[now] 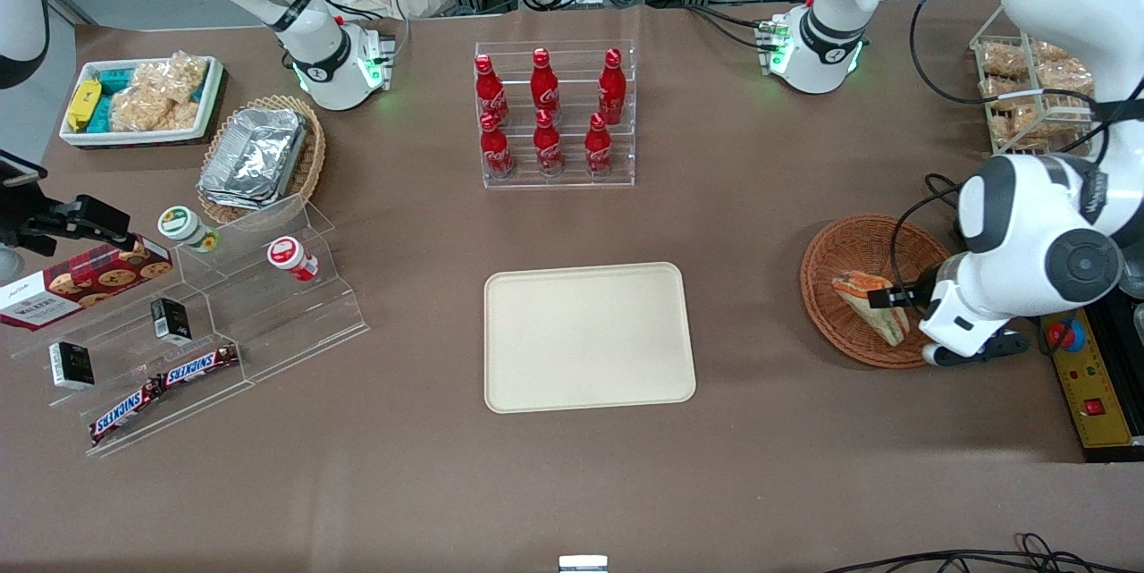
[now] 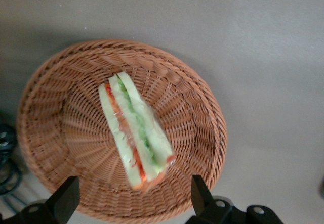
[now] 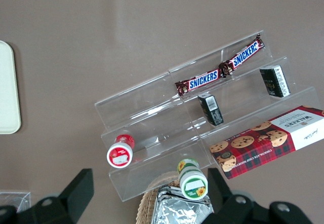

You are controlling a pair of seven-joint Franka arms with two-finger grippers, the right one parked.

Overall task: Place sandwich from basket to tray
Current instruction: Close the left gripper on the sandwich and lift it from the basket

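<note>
- One sandwich (image 2: 134,133) lying on its side in the middle of the reddish-brown basket (image 2: 55,87), toward the working arm's end of the table; wrapped, filling edge up.
- Hovering above that basket: the gripper (image 2: 134,204), spread wide, clasping nothing, one finger to each side of the sandwich's near end and neither touching it.
- Waiting bare mid-table, well apart from the basket: the tray (image 1: 590,336).
- Judged as the approach step, just ahead of the grasp; nothing lifted or moved across yet.
- Called for next, most likely: a straight descent until both fingers bracket the wedge across its thickness, then a gentle close.
- Worth minding: soft bread and slippery wrap, so a light squeeze; also the basket rim, close to one fingertip on the way down.
- Afterwards: a lift clear of the rim, then a carry across to the tray.
</note>
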